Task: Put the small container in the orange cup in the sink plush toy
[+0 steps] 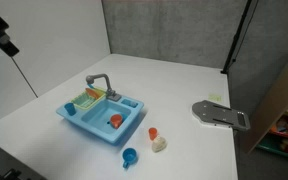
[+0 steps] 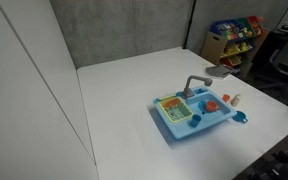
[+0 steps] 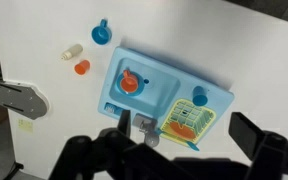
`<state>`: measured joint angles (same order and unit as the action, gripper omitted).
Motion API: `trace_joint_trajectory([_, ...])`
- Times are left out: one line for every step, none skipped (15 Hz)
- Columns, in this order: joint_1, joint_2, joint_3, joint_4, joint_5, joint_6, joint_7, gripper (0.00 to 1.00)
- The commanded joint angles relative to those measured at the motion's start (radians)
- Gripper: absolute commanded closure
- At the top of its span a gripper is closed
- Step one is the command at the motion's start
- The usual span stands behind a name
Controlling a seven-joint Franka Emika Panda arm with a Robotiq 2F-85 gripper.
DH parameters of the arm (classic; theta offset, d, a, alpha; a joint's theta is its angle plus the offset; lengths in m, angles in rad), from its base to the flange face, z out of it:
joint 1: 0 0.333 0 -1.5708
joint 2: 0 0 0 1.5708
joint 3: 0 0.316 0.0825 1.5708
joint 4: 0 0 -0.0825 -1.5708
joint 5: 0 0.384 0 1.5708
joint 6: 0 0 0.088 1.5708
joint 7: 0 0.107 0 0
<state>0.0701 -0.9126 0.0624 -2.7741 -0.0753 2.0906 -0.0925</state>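
The light blue toy sink (image 1: 79,118) stands on the white table, also seen in an exterior view (image 2: 179,125) and the wrist view (image 3: 219,92). The deep red-orange cup (image 1: 115,121) stands in its basin (image 3: 130,83) (image 2: 211,105). The small cream container (image 1: 160,144) lies on the table beside the sink, next to a paler orange little cup (image 1: 152,133); the wrist view shows both, container (image 3: 73,50) and little cup (image 3: 81,67). My gripper (image 3: 184,126) is open and empty, high up, off to the side of the sink.
A blue cup (image 1: 130,157) (image 3: 102,33) sits on the table near the sink's corner. Another blue cup (image 3: 199,97) stands on the sink by the green-yellow rack (image 3: 189,122). A grey flat tool (image 1: 221,114) (image 3: 14,97) lies farther off. A toy shelf (image 2: 234,38) stands beyond the table.
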Motion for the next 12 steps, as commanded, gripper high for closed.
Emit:
trace_joint_trajectory([0.006, 0.001, -0.005, 0.003, -0.006, -0.004, 0.005, 0.0])
trace_joint_trajectory([0.006, 0.001, -0.005, 0.003, -0.006, -0.004, 0.005, 0.0])
trace_joint_trajectory([0.006, 0.001, -0.005, 0.003, -0.006, -0.004, 0.005, 0.0])
trace_joint_trajectory([0.006, 0.001, -0.005, 0.003, -0.006, -0.004, 0.005, 0.0])
trace_joint_trajectory([0.006, 0.001, -0.005, 0.003, -0.006, -0.004, 0.005, 0.0])
trace_joint_trajectory([0.008, 0.008, -0.001, 0.014, -0.004, -0.012, 0.008, 0.0])
trace_joint_trajectory([0.01, 0.018, 0.004, 0.029, -0.002, -0.021, 0.012, 0.0])
trace_joint_trajectory([0.01, 0.025, 0.008, 0.039, -0.002, -0.025, 0.016, 0.0])
trace_joint_trajectory([0.013, 0.036, 0.011, 0.054, -0.001, -0.032, 0.017, 0.0])
trace_joint_trajectory([0.014, 0.047, 0.014, 0.069, 0.002, -0.039, 0.019, 0.0])
trace_joint_trajectory([0.017, 0.063, 0.015, 0.089, 0.004, -0.051, 0.018, 0.0])
trace_joint_trajectory([0.018, 0.076, 0.017, 0.106, 0.006, -0.059, 0.02, 0.0])
